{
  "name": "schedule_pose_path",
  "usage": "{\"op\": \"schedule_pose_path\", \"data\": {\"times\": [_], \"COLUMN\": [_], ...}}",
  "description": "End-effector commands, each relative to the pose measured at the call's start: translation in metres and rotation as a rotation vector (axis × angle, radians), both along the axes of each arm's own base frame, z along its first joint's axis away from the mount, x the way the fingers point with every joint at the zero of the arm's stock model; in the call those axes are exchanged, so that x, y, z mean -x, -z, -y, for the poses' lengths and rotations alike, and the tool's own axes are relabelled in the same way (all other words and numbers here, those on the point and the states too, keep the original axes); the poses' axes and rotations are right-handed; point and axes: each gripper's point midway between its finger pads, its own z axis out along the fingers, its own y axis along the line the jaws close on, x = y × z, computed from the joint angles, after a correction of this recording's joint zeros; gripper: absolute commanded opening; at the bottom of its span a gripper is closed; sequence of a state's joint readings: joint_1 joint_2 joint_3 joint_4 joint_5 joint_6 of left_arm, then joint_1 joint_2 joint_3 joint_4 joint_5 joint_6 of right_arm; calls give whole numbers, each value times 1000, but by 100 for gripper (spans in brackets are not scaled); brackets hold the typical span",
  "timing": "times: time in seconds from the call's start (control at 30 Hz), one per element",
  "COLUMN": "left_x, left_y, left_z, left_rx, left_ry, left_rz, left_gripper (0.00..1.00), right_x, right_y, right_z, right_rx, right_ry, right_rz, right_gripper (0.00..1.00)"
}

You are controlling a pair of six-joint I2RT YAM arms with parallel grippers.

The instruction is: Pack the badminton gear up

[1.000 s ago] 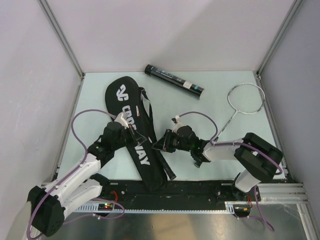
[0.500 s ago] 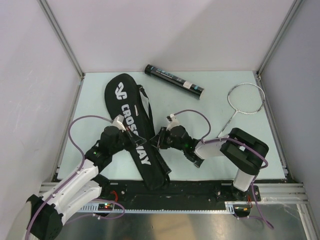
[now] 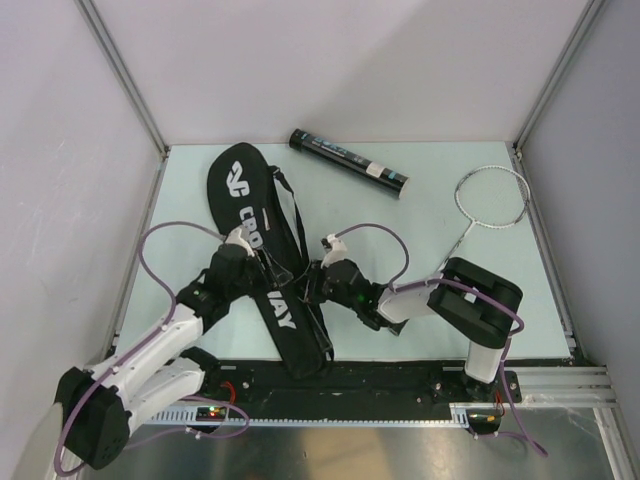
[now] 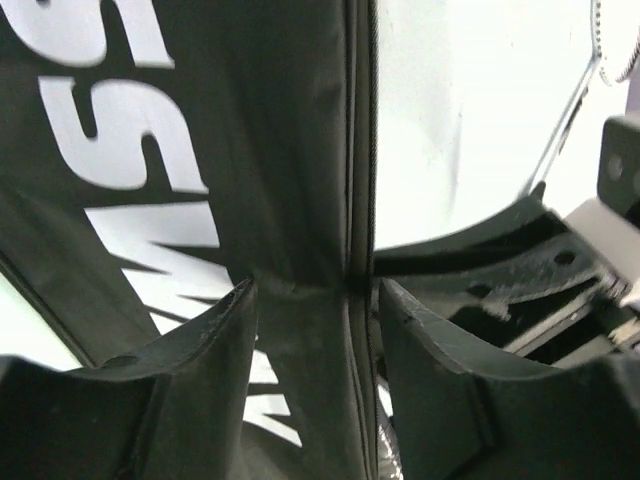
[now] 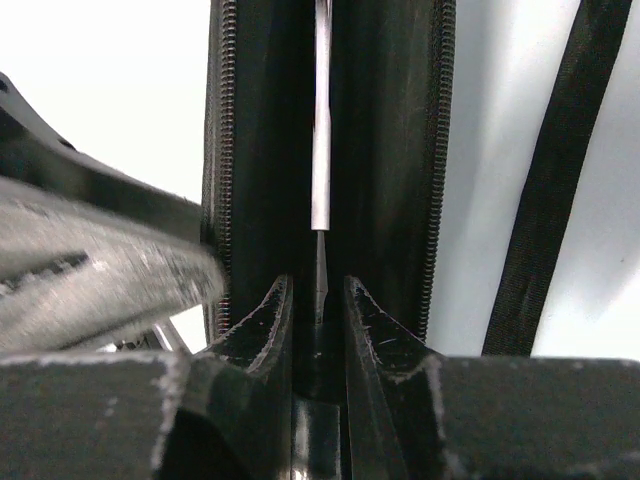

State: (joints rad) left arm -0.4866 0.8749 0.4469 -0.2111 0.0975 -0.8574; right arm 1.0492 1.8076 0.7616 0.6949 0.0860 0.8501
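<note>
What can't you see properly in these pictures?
Shuttlecocks: none shows in any view.
Second racket: right wrist view shows only its shaft; the bag hides the rest.
Bag lettering: top view, the left arm covers its middle.
Right pincer: right wrist view cannot show whether it pinches the shaft.

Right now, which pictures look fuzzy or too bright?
Top view: sharp and evenly lit. Left wrist view: the table glares white; its own fingers are soft. Right wrist view: a grey shape at left is smeared; the racket shaft is crisp.
</note>
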Motion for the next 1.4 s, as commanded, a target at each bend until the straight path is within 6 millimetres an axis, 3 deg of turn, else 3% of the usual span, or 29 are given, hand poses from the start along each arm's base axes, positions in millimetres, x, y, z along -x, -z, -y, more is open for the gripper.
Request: {"op": "schedule_pose_path", "data": {"times": [0.0, 0.2, 0.37, 0.43, 0.63, 0.8, 1.0, 1.13, 1.23, 1.37], "left_x": [-28, -38, -38, -38, -30, -20, -10, -9, -13, -18], "left_y": [-27, -18, -16, -17, -27, -43, -47, -44, -43, -36], "left_z": [-12, -15, -16, -16, -3, 3, 1, -5, -13, -22], "left_rx": [-121, -211, -232, -241, -167, -64, 8, -2, -44, -114], "left_ry": [-37, -34, -25, -14, 29, 14, -31, -54, -69, -70], "left_rz": [101, 61, 46, 45, 35, 41, 34, 53, 80, 96], "left_gripper": [58, 59, 53, 47, 5, 0, 0, 0, 0, 0], "right_x": [-12, -8, -8, -10, -19, -31, -38, -31, -26, -15], "right_y": [-36, -32, -31, -31, -28, -24, -14, -13, -16, -34], "right_z": [-15, -18, -18, -18, -16, -13, -13, -20, -21, -13], "right_rx": [-64, -43, -32, -27, -19, -13, 7, 13, 20, 51], "right_ry": [25, 24, 25, 32, 100, 179, 263, 274, 261, 222], "right_rz": [117, 109, 114, 118, 103, 97, 86, 96, 90, 77], "right_gripper": [0, 0, 0, 0, 0, 0, 0, 8, 20, 39]}}
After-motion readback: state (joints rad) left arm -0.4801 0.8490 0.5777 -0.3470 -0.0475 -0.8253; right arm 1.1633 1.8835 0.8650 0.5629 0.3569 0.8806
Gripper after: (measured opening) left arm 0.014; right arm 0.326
